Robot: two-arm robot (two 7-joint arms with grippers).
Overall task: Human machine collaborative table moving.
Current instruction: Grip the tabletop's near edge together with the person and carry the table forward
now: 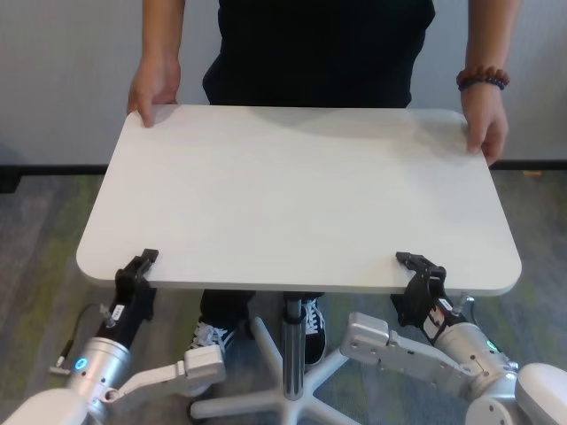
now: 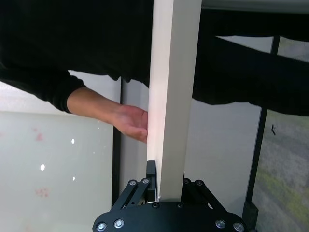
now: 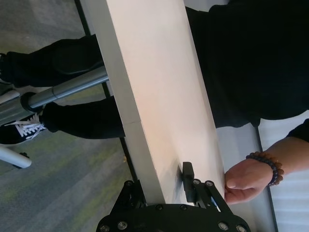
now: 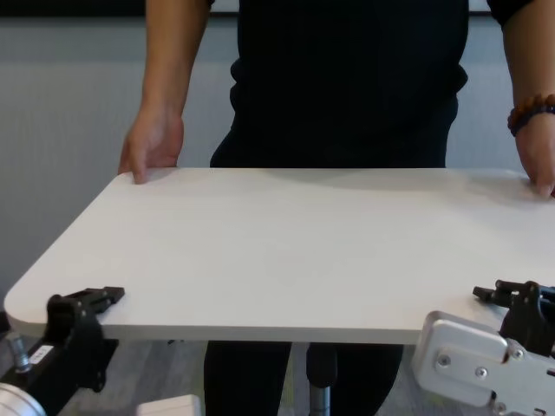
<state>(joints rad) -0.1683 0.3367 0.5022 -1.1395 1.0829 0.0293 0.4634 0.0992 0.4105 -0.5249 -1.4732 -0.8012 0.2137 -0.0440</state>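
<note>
The white table (image 1: pixel 301 190) stands between me and the human (image 1: pixel 319 49), who wears a black top and grips the far corners with both hands, a beaded bracelet (image 1: pixel 483 79) on one wrist. My left gripper (image 1: pixel 137 270) is shut on the table's near edge at the left corner; it also shows in the chest view (image 4: pixel 82 312) and the left wrist view (image 2: pixel 166 186). My right gripper (image 1: pixel 418 276) is shut on the near edge at the right; it also shows in the right wrist view (image 3: pixel 166 186). The grey pole (image 1: pixel 291 341) runs down under the tabletop.
The table's white star-shaped base (image 1: pixel 275 394) spreads on the grey-green carpet between my arms. The human's black-and-white sneakers (image 1: pixel 213 336) stand beside the pole. A pale wall with a dark skirting runs behind the human.
</note>
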